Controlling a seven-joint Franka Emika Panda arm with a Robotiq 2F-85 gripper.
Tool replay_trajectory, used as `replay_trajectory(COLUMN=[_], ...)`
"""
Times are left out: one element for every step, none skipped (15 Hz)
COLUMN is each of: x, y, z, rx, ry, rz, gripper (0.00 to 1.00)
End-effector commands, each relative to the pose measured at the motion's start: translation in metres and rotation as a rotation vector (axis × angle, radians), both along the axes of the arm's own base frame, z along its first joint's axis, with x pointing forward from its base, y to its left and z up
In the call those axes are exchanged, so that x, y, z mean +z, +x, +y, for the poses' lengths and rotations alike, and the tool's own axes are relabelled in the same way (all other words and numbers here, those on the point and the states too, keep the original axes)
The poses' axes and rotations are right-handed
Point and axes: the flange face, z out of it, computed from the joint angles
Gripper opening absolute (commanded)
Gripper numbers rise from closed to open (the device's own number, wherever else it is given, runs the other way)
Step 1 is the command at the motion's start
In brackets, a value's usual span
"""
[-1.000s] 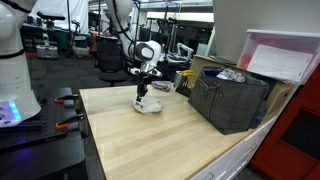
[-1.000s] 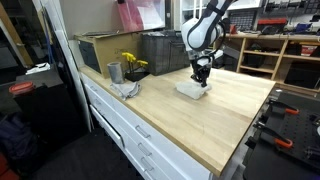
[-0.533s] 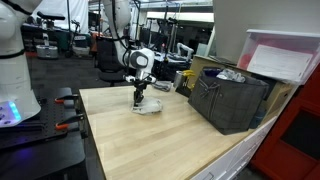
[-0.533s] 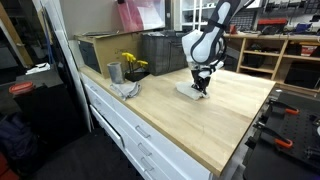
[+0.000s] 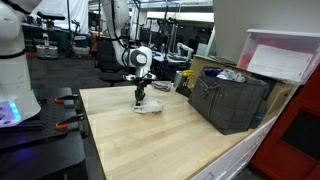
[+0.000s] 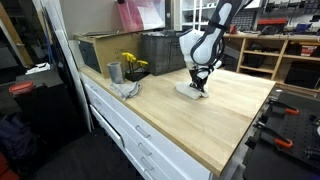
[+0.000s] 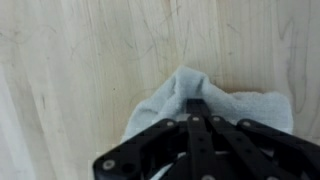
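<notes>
**A:** What does the gripper hold?

**B:** A white cloth. The 2 fingers are closed, with a fold of the fabric pinched between them. In the wrist view the cloth rises to a small peak right at the fingertips.

**A:** Where does the cloth lie?

**B:** On the wooden table, toward the end nearest the arm. Apart from the pinched fold, it rests on the wood. In both exterior views the gripper points down at a slight tilt, its tips at 1 side of the cloth rather than over its middle.

**A:** Is the cloth clear of the table?

**B:** Only at the pinch. The wrist view shows the fabric drawn up there, with wrinkles running out from the fingertips. Its outer edges spread over the boards.

**A:** What stands around it?

**B:** 1 dark crate sits on the table, well apart from the cloth. In an exterior view, yellow-handled tools show beside a grey cup, and a crumpled grey wad lies just in front of the cup, near the table's edge. All 3 are well apart from the cloth and the gripper. Bare wood lies between.
</notes>
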Motion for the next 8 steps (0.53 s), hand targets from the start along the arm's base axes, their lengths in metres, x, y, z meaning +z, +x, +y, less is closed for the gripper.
replay_trajectory(x=[0.044, 0.055, 0.064, 0.074, 0.083, 0.094, 0.104, 0.113], y=[-0.008, -0.008, -0.007, -0.005, -0.004, -0.001, 0.004, 0.008], z=[0.008, 0.012, 0.015, 0.017, 0.019, 0.020, 0.017, 0.016], rx=[0.017, 0.021, 0.028, 0.029, 0.030, 0.033, 0.043, 0.053], ry=[0.051, 0.079, 0.097, 0.121, 0.159, 0.194, 0.234, 0.260], rz=[-0.024, -0.036, -0.045, -0.057, -0.077, -0.096, -0.114, -0.126], gripper=[0.00, 0.00, 0.00, 0.00, 0.00, 0.00, 0.00, 0.00])
